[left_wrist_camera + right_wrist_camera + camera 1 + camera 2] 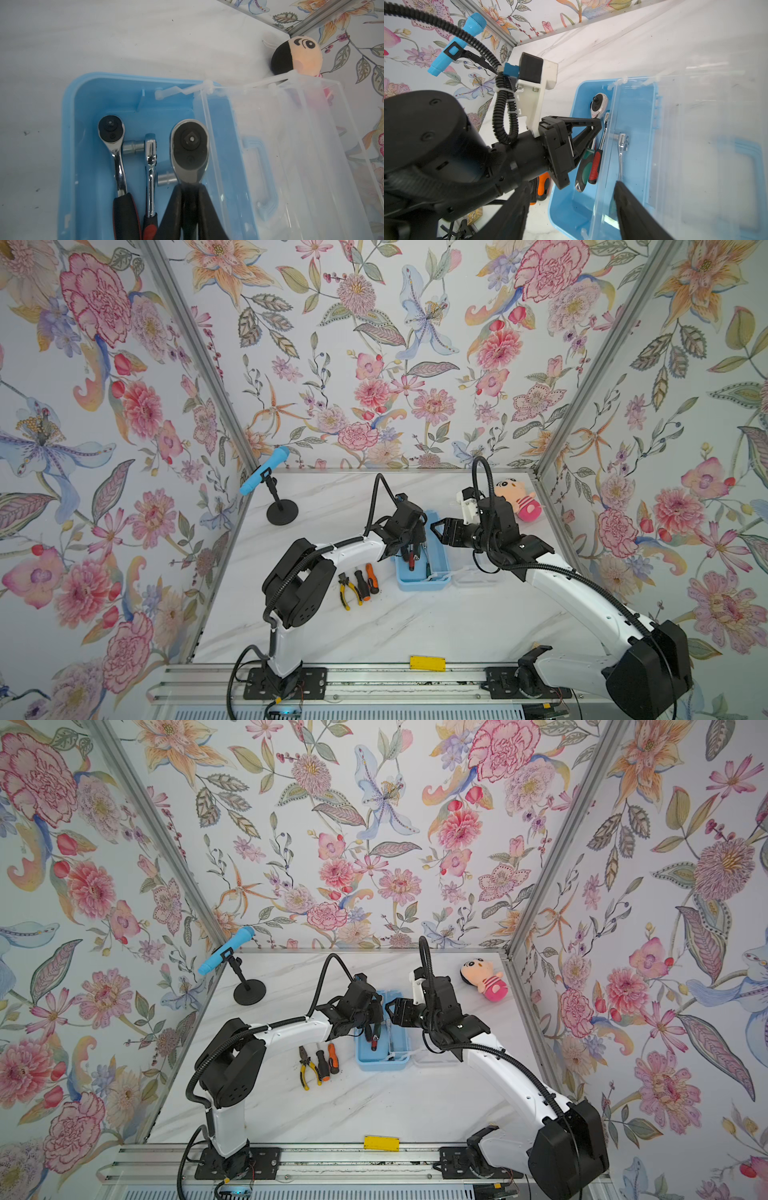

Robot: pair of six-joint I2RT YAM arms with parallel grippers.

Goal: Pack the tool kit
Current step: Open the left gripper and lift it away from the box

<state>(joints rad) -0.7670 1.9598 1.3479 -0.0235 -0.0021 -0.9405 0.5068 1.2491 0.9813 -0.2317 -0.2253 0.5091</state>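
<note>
**Tool kit (422,585) open on the desk (415,626), four ratchets inside**

The light-blue box sits mid-desk, its one clear lid (478,577) swung open to the right. Four ratchets show inside, side by side: a large ratchet (190,145), two slim ratchets (150,158) and a black-handled ratchet (111,133). The left gripper (190,188) reaches into the box, jaws closed tight on the large ratchet's neck. The right gripper (435,528) hovers beside it above the box, jaws apart with nothing clearly held. Left of the box three tools lie on the desk: one pair of yellow-handled pliers (348,587), a darker screwdriver (362,585) and an orange screwdriver (371,577). One blue microphone (266,470) and one plush doll (519,499) sit at the back corners.
</note>
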